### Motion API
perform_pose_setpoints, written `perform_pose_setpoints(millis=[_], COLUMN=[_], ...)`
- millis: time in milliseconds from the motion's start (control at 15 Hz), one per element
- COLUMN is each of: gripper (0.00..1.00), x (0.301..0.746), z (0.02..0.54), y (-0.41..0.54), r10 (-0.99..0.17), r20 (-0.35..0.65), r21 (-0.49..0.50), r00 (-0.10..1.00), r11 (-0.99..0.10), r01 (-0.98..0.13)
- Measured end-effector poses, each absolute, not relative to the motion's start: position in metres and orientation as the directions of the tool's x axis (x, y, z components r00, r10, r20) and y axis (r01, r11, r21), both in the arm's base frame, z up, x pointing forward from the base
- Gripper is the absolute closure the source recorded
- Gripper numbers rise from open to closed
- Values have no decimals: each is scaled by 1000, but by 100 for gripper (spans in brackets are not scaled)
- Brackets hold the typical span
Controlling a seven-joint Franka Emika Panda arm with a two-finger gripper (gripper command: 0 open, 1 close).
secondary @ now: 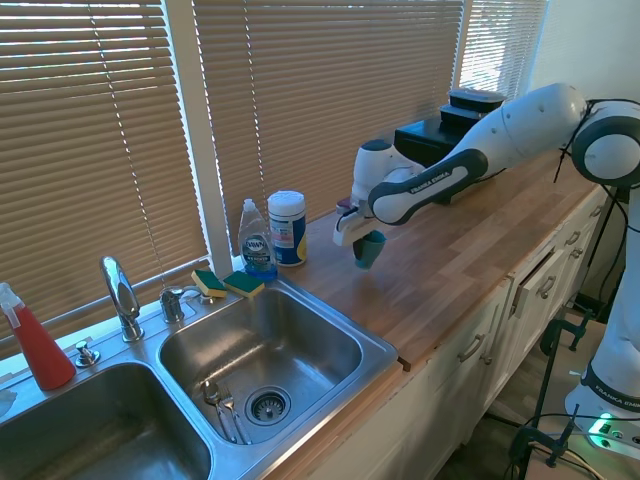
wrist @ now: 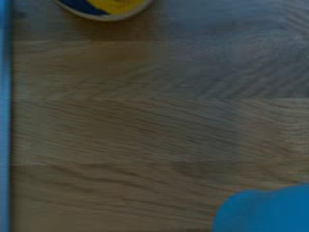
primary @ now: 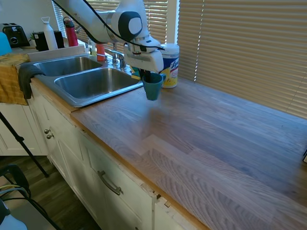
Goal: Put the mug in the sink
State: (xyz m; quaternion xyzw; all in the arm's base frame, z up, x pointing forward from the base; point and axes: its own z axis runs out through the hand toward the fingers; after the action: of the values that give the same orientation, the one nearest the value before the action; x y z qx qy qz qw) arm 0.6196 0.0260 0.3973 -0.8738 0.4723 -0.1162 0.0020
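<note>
Mug [primary: 152,87] hung clear above wooden counter [primary: 201,139], gripper [primary: 152,76] clamped on its rim, beside sink [primary: 96,84].

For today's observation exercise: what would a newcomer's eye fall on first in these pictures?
First, the white arm's gripper with its jaws shut on the teal mug, lifted above the wooden counter just beside the sink. Next, that shiny double-basin sink itself, and the white-and-yellow wipes canister behind the mug by the window blinds.
</note>
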Motion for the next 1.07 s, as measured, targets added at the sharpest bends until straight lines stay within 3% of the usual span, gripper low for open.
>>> perform_pose_setpoints(millis=[400,733,1067], gripper=[100,100,100], x=[622,654,692], z=[435,380,309], y=[179,263,286], r10=[-752,-712,-723], r20=[253,238,207], r21=[-142,-128,-109], r00=[609,660,659], r11=[-651,-697,-687], r01=[-746,-706,-719])
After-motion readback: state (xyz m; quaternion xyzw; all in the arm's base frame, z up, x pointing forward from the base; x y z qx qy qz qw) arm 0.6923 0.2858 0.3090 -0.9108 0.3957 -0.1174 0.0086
